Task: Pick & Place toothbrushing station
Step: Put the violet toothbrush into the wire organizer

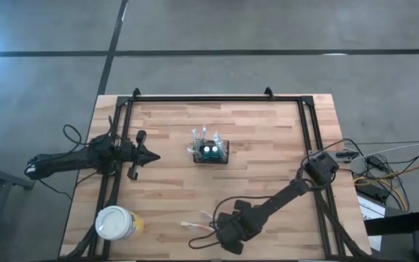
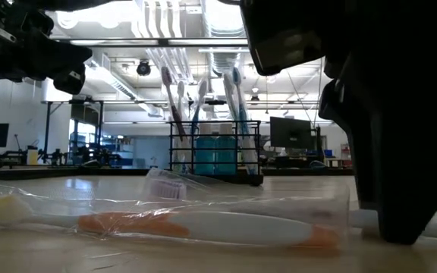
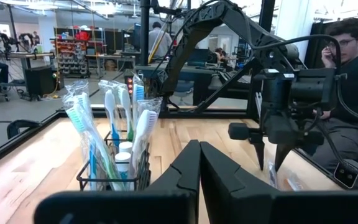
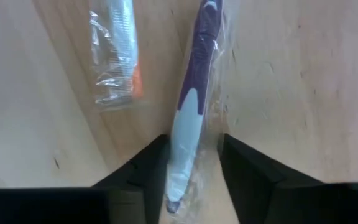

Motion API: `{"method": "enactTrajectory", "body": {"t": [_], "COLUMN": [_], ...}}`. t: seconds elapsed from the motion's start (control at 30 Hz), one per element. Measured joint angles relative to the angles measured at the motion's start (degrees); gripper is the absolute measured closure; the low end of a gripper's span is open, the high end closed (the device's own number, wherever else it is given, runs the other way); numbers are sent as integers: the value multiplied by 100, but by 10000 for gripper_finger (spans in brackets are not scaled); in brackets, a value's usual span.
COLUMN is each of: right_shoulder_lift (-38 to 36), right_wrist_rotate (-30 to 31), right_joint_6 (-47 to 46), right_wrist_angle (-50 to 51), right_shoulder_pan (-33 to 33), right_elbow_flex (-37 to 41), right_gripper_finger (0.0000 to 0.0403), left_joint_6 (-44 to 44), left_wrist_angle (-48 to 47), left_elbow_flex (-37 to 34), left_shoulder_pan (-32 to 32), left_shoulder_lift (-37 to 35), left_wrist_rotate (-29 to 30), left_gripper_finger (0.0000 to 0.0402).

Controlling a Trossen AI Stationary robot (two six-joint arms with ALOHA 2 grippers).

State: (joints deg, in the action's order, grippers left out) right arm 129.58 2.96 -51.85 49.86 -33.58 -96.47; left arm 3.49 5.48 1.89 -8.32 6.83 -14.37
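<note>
The toothbrushing station point(image 1: 211, 151) is a black wire caddy holding wrapped toothbrushes; it stands on its base at the table's middle point(image 2: 215, 152) point(image 3: 114, 168). Two wrapped toothbrushes lie flat near the front edge: a purple-and-white one point(image 4: 191, 93) and an orange one point(image 4: 120, 56) point(image 2: 203, 226). My right gripper point(image 4: 193, 142) point(image 1: 226, 234) points down, open, one finger on each side of the purple toothbrush's white handle end. My left gripper point(image 3: 199, 163) point(image 1: 151, 155) is shut and level at the table's left, touching nothing. My right gripper comes from above, pointing down, with its fingers point(image 4: 157, 155) across the purple toothbrush's white handle end point(image 4: 182, 146). The toothbrush lies flat on the table in its clear wrapper. I cannot tell whether the fingers touch the handle or the wrapper.
A yellow cup with a white lid point(image 1: 115, 223) stands at the front left corner. A black frame point(image 1: 217, 99) runs along the table's far and side edges. A person point(image 3: 347, 74) sits beyond the table's right side. Bare wood lies between the caddy and the toothbrushes.
</note>
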Motion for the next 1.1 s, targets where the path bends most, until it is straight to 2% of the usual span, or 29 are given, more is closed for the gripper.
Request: {"method": "enactTrajectory", "body": {"t": [0.23, 0.33, 0.57, 0.77, 0.9, 1.1], "right_shoulder_lift": [-140, -226, -639, -1049, -1337, -1770], "right_wrist_rotate": [-46, 3, 491, 1798, 2643, 2881], "right_joint_6": [182, 245, -29, 32, 604, 2025], "right_wrist_angle": [96, 127, 581, 627, 47, -1589], "right_shoulder_pan": [15, 22, 48, 44, 123, 471], "right_elbow_flex": [22, 31, 49, 46, 129, 590], "right_gripper_finger": [359, 383, 378, 379, 379, 379], "left_joint_6": [-162, -183, -251, -52, 179, 191], "left_wrist_angle": [51, 165, 201, 282, 462, 989], "left_elbow_flex": [0, 0, 103, 122, 110, 114], "left_shoulder_pan": [0, 0, 0, 0, 83, 439], "left_shoulder_lift": [0, 0, 0, 22, 157, 493], "left_wrist_rotate": [7, 7, 7, 9, -36, -376], "left_gripper_finger": [391, 392, 384, 380, 372, 312]}}
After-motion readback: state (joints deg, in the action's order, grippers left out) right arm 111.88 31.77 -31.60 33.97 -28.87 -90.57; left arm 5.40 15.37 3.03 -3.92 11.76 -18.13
